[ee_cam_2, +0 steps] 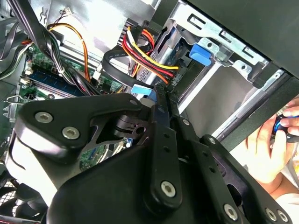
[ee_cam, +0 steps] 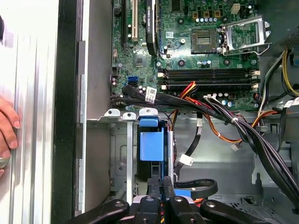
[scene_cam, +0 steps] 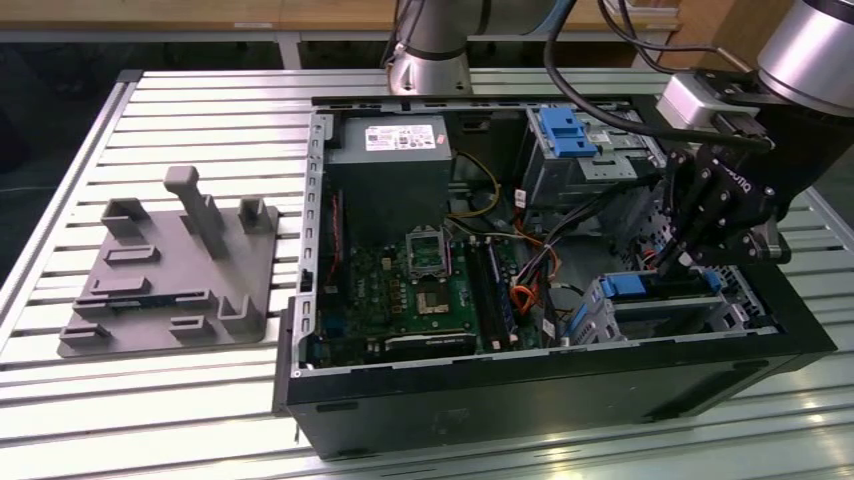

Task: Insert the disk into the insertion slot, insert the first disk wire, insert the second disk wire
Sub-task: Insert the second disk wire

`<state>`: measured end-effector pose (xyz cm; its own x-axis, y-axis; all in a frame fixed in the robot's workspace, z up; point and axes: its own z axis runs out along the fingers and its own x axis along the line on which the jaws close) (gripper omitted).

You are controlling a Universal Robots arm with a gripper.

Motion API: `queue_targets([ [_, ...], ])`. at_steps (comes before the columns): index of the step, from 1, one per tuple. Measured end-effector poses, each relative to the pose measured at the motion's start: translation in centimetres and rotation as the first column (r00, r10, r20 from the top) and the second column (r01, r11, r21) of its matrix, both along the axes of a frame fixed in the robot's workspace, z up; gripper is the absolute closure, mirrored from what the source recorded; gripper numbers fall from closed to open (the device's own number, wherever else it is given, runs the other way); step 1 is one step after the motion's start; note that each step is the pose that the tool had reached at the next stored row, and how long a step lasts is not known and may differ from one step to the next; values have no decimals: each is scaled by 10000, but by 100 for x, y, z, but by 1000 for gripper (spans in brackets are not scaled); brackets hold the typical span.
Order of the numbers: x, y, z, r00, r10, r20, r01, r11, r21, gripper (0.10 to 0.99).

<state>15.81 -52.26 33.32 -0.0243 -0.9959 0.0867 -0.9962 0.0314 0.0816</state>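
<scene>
An open computer case (scene_cam: 561, 390) is lying on its side on a slatted metal worktop (scene_cam: 160, 400), with the motherboard (scene_cam: 414, 290) facing up. The arm is reaching down into the corner of the case at the exterior view's right, where the gripper (scene_cam: 681, 262) is hanging just above a low silver cage, the slot (scene_cam: 694, 310). The disk (scene_cam: 627, 288) is sitting in that slot, its blue carrier showing at the end that faces the motherboard. In the first wrist view the blue carrier (ee_cam: 152, 140) is lying straight ahead of the fingers (ee_cam: 154, 184), which are closed with only a small gap between them and are most likely gripping something. In the second wrist view the same closed fingers (ee_cam_2: 161, 105) are pointing toward a small blue connector (ee_cam_2: 142, 89) and a bundle of red, yellow and black wires (ee_cam_2: 145, 53) lying near the cage. A taller grey bay with a blue latch (scene_cam: 567, 130) is standing at the far side of the case, well apart from the gripper. A grey fixture (scene_cam: 167, 270) with upright posts is resting on the worktop at the exterior view's left. A person's hand (ee_cam: 7, 128) is resting on the worktop just outside the case wall in the first wrist view.
</scene>
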Motion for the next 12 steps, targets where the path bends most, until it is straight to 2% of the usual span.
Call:
queue_targets([
  [12,0,-23,8,10000,29,0,-29,10000,0,941],
])
